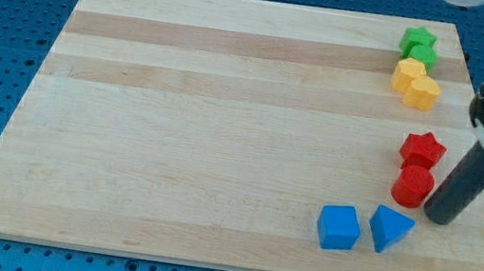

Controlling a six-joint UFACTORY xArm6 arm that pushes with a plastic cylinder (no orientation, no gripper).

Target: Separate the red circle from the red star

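Observation:
The red star (pixel 424 148) lies near the board's right edge. The red circle (pixel 412 186) sits just below it, touching it. My tip (pixel 438 219) is at the lower end of the dark rod, just to the right of and slightly below the red circle, very close to it. I cannot tell whether it touches the circle.
A blue cube (pixel 338 227) and a blue triangle (pixel 389 228) lie below the red circle. A green star (pixel 418 38) and a second green block (pixel 422 56) sit at the top right, above two yellow blocks (pixel 409 74) (pixel 422 92). The wooden board (pixel 223 133) lies on a blue perforated table.

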